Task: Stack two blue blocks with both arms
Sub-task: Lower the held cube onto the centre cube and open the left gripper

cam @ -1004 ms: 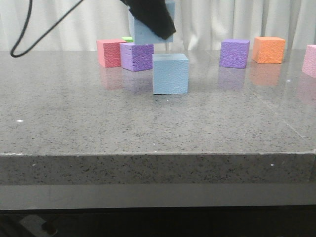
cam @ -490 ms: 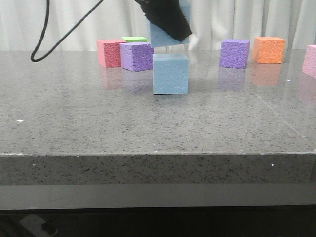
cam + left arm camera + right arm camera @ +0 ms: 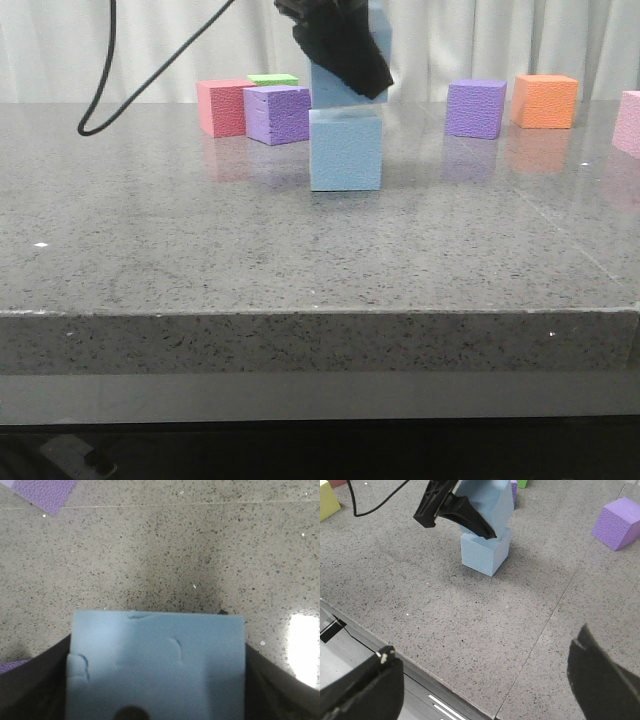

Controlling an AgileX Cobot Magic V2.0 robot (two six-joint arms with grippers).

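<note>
Shifted sideways since a second ago, from slightly left of the lower blue block (image 3: pixel 345 150) to directly above it: left claw (image 3: pixel 340 45) with the upper blue block (image 3: pixel 335 85). Clamped on that block's two sides, fingers (image 3: pixel 30 680) pressed flat against it. Held just over the lower block, bottom edge at or barely above its top face; contact unclear. Spread wide and holding nothing, well back from the lower block: right claw (image 3: pixel 485 680).
</note>
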